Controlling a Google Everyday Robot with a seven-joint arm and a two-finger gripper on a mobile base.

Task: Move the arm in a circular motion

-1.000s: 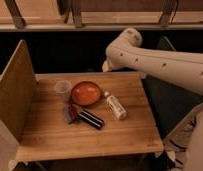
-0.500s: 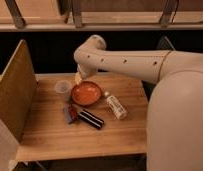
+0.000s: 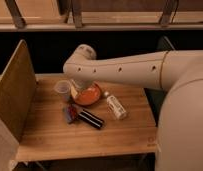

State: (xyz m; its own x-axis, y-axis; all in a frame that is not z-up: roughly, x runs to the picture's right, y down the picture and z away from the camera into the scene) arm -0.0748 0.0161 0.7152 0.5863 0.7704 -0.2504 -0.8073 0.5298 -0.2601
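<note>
The cream-white arm reaches in from the right across the back of the wooden table. Its rounded elbow is above the table's back left part. From the elbow the wrist hangs down, and the gripper hangs well above a clear plastic cup and an orange bowl, mostly hidden by the arm. The arm's thick base segment fills the right side of the view.
A white bottle lies right of the bowl. A black bar-shaped object and a red and blue packet lie in front of the bowl. A tall wooden panel stands along the table's left side. A dark gap lies behind the table.
The arm has swung from the right side to the left and come lower. Its elbow and gripper now hang over the cup and bowl. The objects on the table have not moved.
</note>
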